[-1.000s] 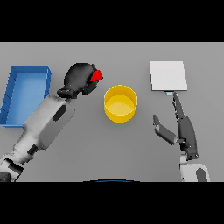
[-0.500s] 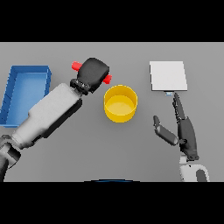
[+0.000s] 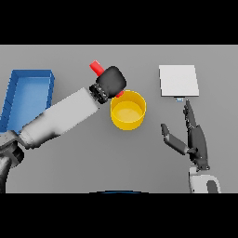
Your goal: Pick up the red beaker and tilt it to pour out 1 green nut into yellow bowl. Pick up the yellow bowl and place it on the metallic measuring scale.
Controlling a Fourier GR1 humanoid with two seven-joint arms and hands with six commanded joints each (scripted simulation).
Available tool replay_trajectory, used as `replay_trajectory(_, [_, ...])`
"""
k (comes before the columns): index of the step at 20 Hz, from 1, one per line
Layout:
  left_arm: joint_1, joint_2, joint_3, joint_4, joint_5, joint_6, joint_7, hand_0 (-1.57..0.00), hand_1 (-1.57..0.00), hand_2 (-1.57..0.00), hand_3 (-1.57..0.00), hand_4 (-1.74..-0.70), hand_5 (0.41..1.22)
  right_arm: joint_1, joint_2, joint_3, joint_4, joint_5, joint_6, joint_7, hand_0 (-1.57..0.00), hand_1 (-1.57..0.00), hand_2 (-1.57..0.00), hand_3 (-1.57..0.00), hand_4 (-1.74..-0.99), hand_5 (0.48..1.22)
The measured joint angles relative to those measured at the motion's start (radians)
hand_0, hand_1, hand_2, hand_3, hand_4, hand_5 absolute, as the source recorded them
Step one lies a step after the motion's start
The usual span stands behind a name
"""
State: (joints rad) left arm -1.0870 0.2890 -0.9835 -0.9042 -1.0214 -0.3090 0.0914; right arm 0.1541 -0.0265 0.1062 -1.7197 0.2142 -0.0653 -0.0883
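My left hand (image 3: pixel 111 81) is shut on the red beaker (image 3: pixel 96 68), holding it in the air tilted, its lower end over the left rim of the yellow bowl (image 3: pixel 128 110). Most of the beaker is hidden by the hand; only a red end above it and a red sliver below show. The yellow bowl stands at the table's middle. No green nut shows. The metallic measuring scale (image 3: pixel 179 81), a pale square plate, lies at the back right. My right hand (image 3: pixel 193 139) stays open below the scale, to the right of the bowl.
A blue tray (image 3: pixel 28 95) lies at the left side of the table, behind my left forearm.
My left hand has carried the red beaker to the right, from beside the blue tray up to the yellow bowl's left rim, and tilted it. The right hand has not moved.
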Motion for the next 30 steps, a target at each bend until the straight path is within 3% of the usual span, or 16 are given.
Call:
replay_trajectory(10, [-0.155,-0.027,-0.181,0.086,-0.091,-0.056,-0.068,-1.57,-1.57,-1.57,-1.57,-1.73,1.221,-0.015,-0.017,0.000,0.008,0.046,-0.024,0.018,0.00,0.00,0.00,0.00,-1.225,0.583])
replay_trajectory(16, [-0.223,-0.042,-0.292,0.126,-0.137,-0.023,-0.142,-1.57,-1.57,-1.57,-1.57,-1.73,1.221,-0.005,-0.009,0.012,0.003,0.060,-0.031,-0.013,0.00,0.00,0.00,0.00,-1.209,0.593])
replay_trajectory(17, [-0.234,-0.045,-0.301,0.130,-0.140,-0.026,-0.139,-1.57,-1.57,-1.57,-1.57,-1.73,1.221,-0.011,-0.003,0.011,0.013,0.064,-0.038,0.006,0.00,0.00,0.00,0.00,-1.210,0.594])
replay_trajectory(21, [-0.312,-0.016,-0.294,0.143,-0.114,-0.025,-0.182,-1.57,-1.57,-1.57,-1.57,-1.73,1.221,-0.004,-0.002,0.016,0.011,0.072,-0.041,-0.005,0.00,0.00,0.00,0.00,-1.209,0.592])
replay_trajectory(22, [-0.337,-0.004,-0.281,0.153,-0.105,-0.012,-0.179,-1.57,-1.57,-1.57,-1.49,-1.73,1.221,-0.011,-0.004,0.012,0.015,0.072,-0.044,-0.010,0.00,0.00,0.00,0.00,-1.203,0.592])
replay_trajectory(23, [-0.361,0.014,-0.269,0.170,-0.099,0.014,-0.182,-1.57,-1.57,-1.40,-1.51,-1.68,1.221,-0.018,-0.005,0.010,0.011,0.077,-0.052,-0.009,0.00,0.00,0.00,0.00,-1.201,0.592])
replay_trajectory(25, [-0.426,0.044,-0.224,0.195,-0.070,0.029,-0.184,-1.57,-1.57,-1.46,-1.04,-1.70,1.221,-0.023,-0.001,0.015,0.013,0.076,-0.048,-0.011,0.00,0.00,0.00,0.00,-1.186,0.596])
replay_trajectory(27, [-0.473,0.082,-0.181,0.228,-0.030,0.049,-0.198,-1.57,-1.57,-1.50,-1.23,-1.70,1.221,-0.022,-0.003,0.006,0.023,0.042,-0.027,-0.022,0.00,0.00,0.00,0.00,-1.181,0.593])
replay_trajectory(30, [-0.538,0.100,-0.080,0.344,0.054,0.049,-0.147,-1.57,-1.57,-1.53,-1.40,-1.72,1.221,-0.032,0.004,0.002,0.024,0.015,-0.013,-0.021,0.00,0.00,0.00,0.00,-1.193,0.597])
